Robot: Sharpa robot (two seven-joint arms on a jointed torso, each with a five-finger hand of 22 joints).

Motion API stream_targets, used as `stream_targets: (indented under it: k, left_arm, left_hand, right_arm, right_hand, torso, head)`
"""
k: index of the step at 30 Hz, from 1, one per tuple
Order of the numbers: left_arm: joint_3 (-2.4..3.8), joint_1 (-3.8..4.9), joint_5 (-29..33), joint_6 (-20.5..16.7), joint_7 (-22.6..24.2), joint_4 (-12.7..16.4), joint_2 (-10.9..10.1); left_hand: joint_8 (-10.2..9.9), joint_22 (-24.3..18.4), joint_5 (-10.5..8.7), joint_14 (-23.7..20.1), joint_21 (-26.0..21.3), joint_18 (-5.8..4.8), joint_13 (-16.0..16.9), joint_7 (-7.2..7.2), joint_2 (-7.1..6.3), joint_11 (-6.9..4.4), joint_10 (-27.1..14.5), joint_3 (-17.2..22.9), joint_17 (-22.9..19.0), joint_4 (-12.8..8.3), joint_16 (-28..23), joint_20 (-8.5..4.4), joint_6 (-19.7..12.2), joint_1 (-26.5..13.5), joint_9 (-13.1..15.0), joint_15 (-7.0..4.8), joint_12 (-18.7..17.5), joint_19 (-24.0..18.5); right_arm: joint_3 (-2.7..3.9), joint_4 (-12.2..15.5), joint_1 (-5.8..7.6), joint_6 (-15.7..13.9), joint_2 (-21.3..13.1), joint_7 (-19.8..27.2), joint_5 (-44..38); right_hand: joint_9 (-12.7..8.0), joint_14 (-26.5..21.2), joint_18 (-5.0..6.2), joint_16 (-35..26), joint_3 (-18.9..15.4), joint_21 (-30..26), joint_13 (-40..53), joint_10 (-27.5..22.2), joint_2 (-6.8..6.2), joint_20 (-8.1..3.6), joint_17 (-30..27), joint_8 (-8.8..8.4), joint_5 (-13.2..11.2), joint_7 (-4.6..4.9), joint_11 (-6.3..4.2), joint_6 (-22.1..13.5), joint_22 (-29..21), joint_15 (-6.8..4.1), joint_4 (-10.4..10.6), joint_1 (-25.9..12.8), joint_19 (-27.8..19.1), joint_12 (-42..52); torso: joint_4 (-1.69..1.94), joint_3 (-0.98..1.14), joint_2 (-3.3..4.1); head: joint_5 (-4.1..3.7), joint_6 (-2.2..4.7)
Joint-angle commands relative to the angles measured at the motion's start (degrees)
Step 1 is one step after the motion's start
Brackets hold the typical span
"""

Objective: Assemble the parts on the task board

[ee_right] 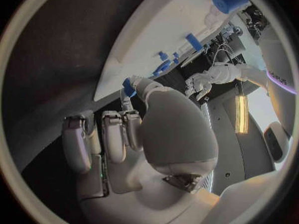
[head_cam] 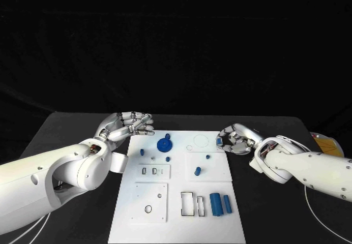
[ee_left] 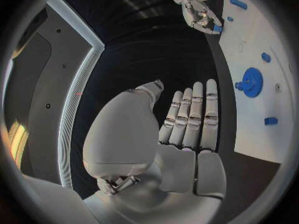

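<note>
parts (head_cam: 217,204) on board | left hand (head_cam: 132,124) empty, fingers straight | right hand (head_cam: 236,139) pinches blue piece (ee_right: 128,88)

Dim, dark surroundings; bright white task board (head_cam: 176,203); fisheye wrist views bend edges.

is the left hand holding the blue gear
No, the left hand is beside the board, apart from the blue gear lying on it.
</note>
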Motion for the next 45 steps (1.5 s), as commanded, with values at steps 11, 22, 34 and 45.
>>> stream_targets:
  k: [11,22,34,45]
  left_arm:
    - [0.04,0.03,-0.2,0.8,-0.1,-0.4,0.2]
    - [0.04,0.04,-0.2,0.4,-0.2,-1.0,0.6]
    - [0.04,0.05,-0.2,-0.3,0.0,-1.7,1.1]
    - [0.04,0.05,-0.2,-0.5,0.0,-1.6,1.3]
  left_hand:
    - [0.0,-0.1,-0.21,-0.3,0.1,0.71,0.1,0.93,0.10,-0.17,0.5,0.3,0.1,0.0,-0.1,0.22,0.0,0.0,0.1,0.11,-0.2,0.1]
    - [0.1,-0.1,-0.21,-0.4,0.1,0.70,0.1,0.84,0.11,-0.21,0.6,0.3,0.1,-0.1,-0.1,0.23,0.1,0.1,0.1,0.11,-0.2,0.0]
    - [0.1,-0.1,-0.20,-0.4,0.1,0.70,0.1,0.79,0.12,-0.25,0.7,0.3,0.2,-0.1,-0.1,0.23,0.2,0.1,0.1,0.10,-0.2,0.0]
    - [0.1,-0.2,-0.20,-0.4,0.1,0.69,0.1,0.76,0.11,-0.28,0.8,0.4,0.2,-0.1,-0.2,0.24,0.2,0.1,0.2,0.09,-0.2,0.0]
  right_arm:
    - [0.07,9.7,2.41,-4.2,1.7,-12.7,-5.4]
    - [-0.24,12.7,2.78,-2.2,9.0,-20.3,-12.1]
    - [-1.26,12.0,1.01,0.9,16.1,-23.2,-19.8]
    - [-1.75,10.5,-0.54,2.6,19.8,-24.9,-23.0]
  right_hand:
    - [2.6,5.5,-0.81,0.0,2.0,0.2,8.4,0.9,1.69,-0.79,12.2,2.52,2.6,-1.30,-0.81,0.7,15.1,-0.65,-0.6,-1.4,6.1,0.0]
    - [2.9,5.5,-0.81,0.0,2.0,0.2,8.5,1.0,1.51,-0.91,12.1,2.97,2.2,-1.47,-0.95,0.6,15.1,-0.79,-0.2,-2.6,6.1,0.1]
    - [3.3,5.6,-0.81,0.0,2.0,0.2,8.7,1.2,1.22,-1.07,12.3,3.55,1.2,-1.74,-1.17,0.7,15.1,-0.97,0.1,-3.8,6.1,0.2]
    - [3.4,5.6,-0.81,0.0,1.9,0.2,8.7,1.3,0.95,-1.13,12.3,3.75,1.0,-1.82,-1.24,0.7,15.1,-1.03,0.2,-4.2,6.1,0.2]
  torso:
    - [0.09,-0.15,-0.08]
    - [0.04,-0.20,-0.09]
    - [0.07,-0.25,-0.05]
    - [0.04,-0.10,0.03]
  head:
    - [0.70,0.19]
    - [1.92,-0.50]
    - [2.78,-1.30]
    - [2.90,-1.55]
